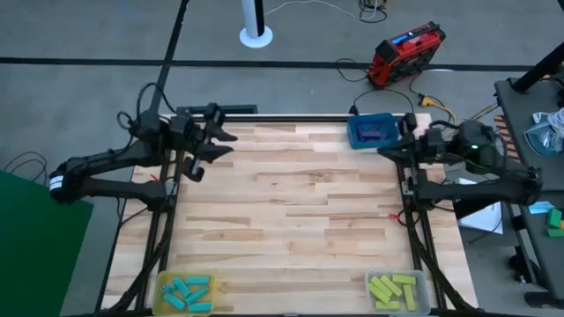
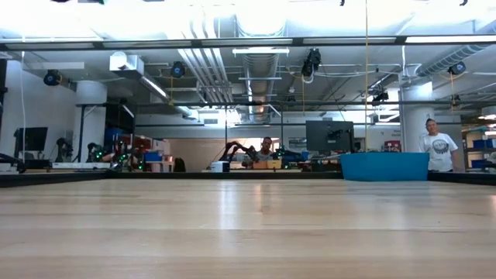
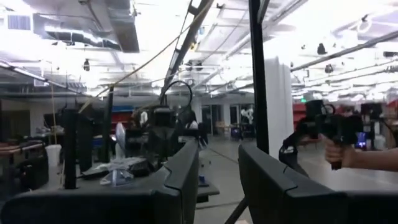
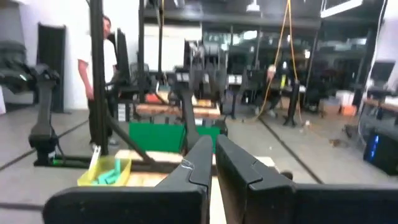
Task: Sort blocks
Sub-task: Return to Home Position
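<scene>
Wooden table (image 1: 291, 202) carries cyan blocks (image 1: 187, 293) in the yellow tray (image 1: 159, 291) at its near-left corner and green blocks (image 1: 394, 290) in the clear tray (image 1: 368, 286) near-right. Left hand (image 1: 225, 143) hovers released at the far-left edge; right hand (image 1: 385, 151), nearly clenched, beside the blue tray (image 1: 352, 132)

No text, label, brand, number or sign is readable in any of the views. The red-and-black box (image 1: 405, 53) on the floor beyond the table carries markings, but they are too small to read.
</scene>
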Tool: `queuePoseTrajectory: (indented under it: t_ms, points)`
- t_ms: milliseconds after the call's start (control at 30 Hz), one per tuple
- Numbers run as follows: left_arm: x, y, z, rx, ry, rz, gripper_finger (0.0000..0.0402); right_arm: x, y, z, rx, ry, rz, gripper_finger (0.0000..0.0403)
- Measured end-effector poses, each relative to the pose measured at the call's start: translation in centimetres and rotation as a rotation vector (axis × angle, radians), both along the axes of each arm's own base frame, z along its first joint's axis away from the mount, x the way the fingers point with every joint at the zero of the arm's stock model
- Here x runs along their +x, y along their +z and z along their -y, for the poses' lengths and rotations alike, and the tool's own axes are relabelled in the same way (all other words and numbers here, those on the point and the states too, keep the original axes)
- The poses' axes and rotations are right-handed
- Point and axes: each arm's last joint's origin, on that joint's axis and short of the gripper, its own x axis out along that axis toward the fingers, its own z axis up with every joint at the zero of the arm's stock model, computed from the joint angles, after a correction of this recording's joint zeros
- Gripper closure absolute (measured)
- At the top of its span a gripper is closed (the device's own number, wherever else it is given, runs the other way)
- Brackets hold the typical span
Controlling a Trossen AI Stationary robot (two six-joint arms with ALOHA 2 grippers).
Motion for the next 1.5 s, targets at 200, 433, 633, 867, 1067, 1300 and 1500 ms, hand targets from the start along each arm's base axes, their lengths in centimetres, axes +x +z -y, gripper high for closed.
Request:
queuePoseTrajectory:
  t_ms: [200,433,633,867,1067,1300,1500]
  points:
    - [-1.2,-2.8,-0.2,-0.036,-0.011,0.112,0.0308,-3.0,-0.1,-0.5,-0.028,-0.001,0.082,0.039]
    - [-2.0,-6.3,-0.2,-0.087,-0.019,0.183,0.0308,-4.1,-2.2,-0.9,-0.069,0.042,0.119,0.039]
    - [-2.1,-9.4,-0.3,-0.173,0.029,0.116,0.0308,-2.6,-4.6,-0.7,-0.07,0.071,0.137,0.039]
    - [-3.3,-11.7,0.1,-0.154,0.031,0.179,0.0308,-1.1,-7.9,-0.6,-0.09,0.11,0.167,0.039]
    - [-4.5,-15.0,0.3,-0.223,0.058,0.145,0.0308,-1.1,-10.5,-0.6,-0.169,0.105,0.168,0.039]
    - [-5.9,-17.3,0.8,-0.231,0.065,0.132,0.0308,-0.8,-14.1,-0.5,-0.236,0.078,0.158,0.039]
    - [-5.6,-18.6,0.4,-0.254,0.081,0.023,0.0308,1.0,-17.6,-0.2,-0.15,0.099,0.131,0.039]
